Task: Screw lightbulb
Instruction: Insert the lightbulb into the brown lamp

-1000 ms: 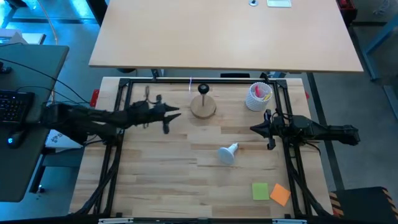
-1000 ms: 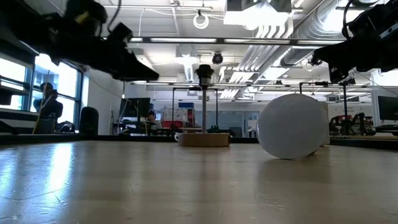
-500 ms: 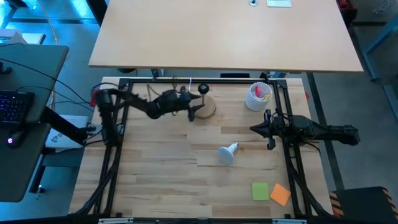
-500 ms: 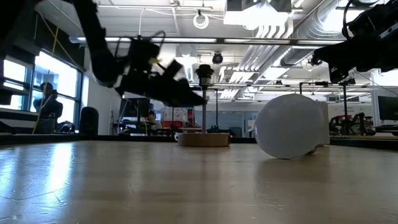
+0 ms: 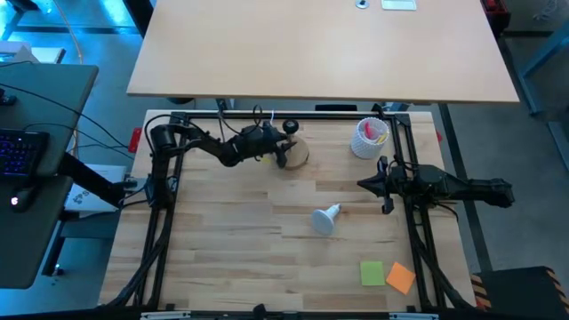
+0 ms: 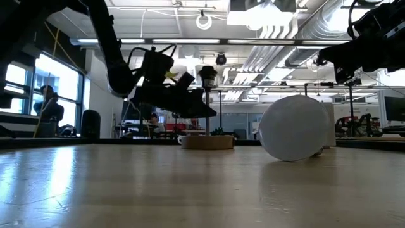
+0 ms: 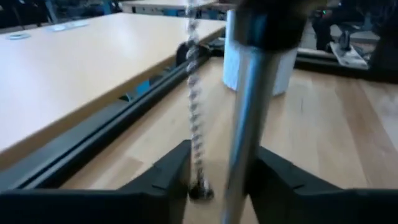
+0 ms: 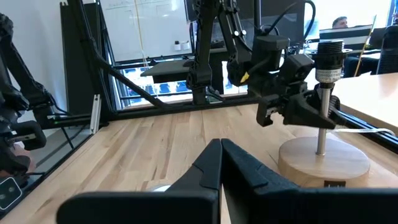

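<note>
High view is showing the left gripper (image 5: 283, 158) reaching to the wooden stand (image 5: 295, 153) near the bench's far edge, its fingers (image 7: 168, 171) parted and sitting either side of the stand's metal post (image 7: 244, 124). Mid-bench, the lightbulb (image 5: 325, 218) is lying on its side, untouched. By the right edge, the right gripper (image 5: 363, 184) is hovering, clenched empty.

The lightbulb (image 5: 326, 219) is seen lying on its side on bare wood near the table's middle, untouched and well apart from both arms; a white frosted globe is shown tapering to a narrow greyish screw base; in the low view its round globe (image 6: 297, 128) is turned toward the camera.
</note>
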Controlling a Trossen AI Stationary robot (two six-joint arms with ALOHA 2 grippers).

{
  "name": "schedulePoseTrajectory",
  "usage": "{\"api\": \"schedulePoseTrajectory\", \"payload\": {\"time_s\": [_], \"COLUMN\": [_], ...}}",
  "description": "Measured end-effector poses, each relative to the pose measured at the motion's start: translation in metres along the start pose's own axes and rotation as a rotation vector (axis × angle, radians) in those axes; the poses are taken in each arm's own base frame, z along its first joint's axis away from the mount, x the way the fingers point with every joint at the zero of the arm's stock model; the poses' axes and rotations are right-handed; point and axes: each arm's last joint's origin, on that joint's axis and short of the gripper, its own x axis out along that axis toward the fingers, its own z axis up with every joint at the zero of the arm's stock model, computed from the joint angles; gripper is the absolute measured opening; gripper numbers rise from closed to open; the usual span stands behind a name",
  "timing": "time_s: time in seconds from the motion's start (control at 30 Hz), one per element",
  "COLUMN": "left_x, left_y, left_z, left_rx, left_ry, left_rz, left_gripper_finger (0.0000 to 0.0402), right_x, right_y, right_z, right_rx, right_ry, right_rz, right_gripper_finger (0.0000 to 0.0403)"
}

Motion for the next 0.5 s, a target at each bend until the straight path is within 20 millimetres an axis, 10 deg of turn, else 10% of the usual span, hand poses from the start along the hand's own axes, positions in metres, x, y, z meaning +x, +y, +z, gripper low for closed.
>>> {"api": "schedulePoseTrajectory", "payload": {"time_s": [0.17,0.5], "left_x": [0.0,-0.027], "left_y": [-0.001,-0.072], "left_z": [0.001,0.043], "left_rx": [0.001,0.047], "left_ry": [-0.002,-0.021], "left_rz": [0.019,-0.016], "left_gripper_finger": [0.0027,0.0026], "right_x": [0.0,0.0], "right_y": [0.0,0.0], "right_z": [0.0,0.0], "right_rx": [0.0,0.0], "right_ry": [0.0,0.0], "right_rz": [0.0,0.0], "right_gripper_finger": [0.0,0.0]}}
